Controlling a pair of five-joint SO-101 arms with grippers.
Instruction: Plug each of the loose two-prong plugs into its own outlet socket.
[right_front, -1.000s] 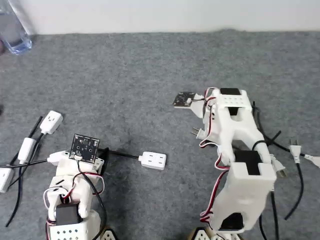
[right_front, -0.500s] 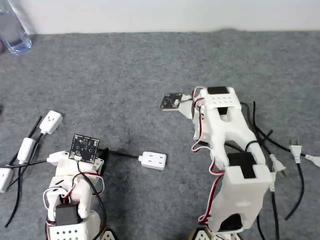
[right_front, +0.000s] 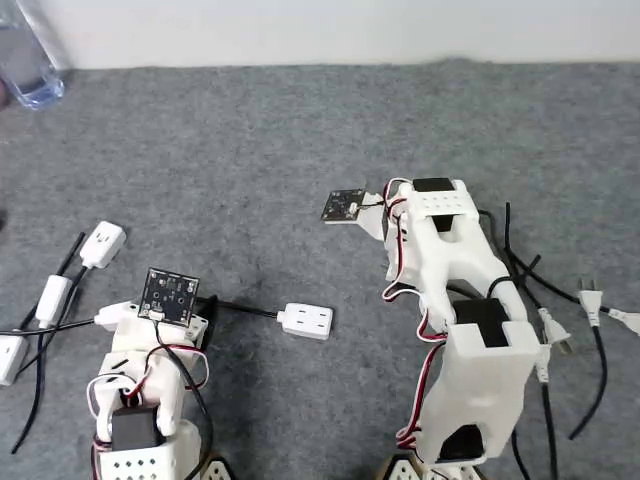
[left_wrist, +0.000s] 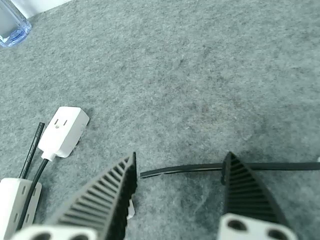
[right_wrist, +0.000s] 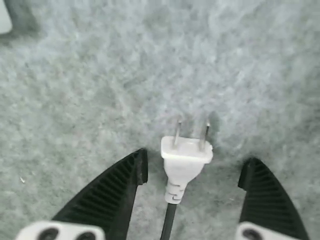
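- Grey felt-like mat (right_front: 250, 130) covered the table. A white two-prong plug (right_wrist: 186, 150) lay flat on it, prongs pointing away from the right gripper (right_wrist: 195, 160), black cord running back between the jaws.
- Right gripper's jaws stood wide apart, straddling the plug without touching it.
- Left gripper (left_wrist: 181, 159) was likewise spread, hovering over a black cable (left_wrist: 200, 167). A white outlet socket (left_wrist: 63, 131) lay near.
- Judged: plug light, hard, slick moulded plastic; cord limp but likely to tug. Best gripped across the flat body sides, behind the prongs, never on the thin prongs.
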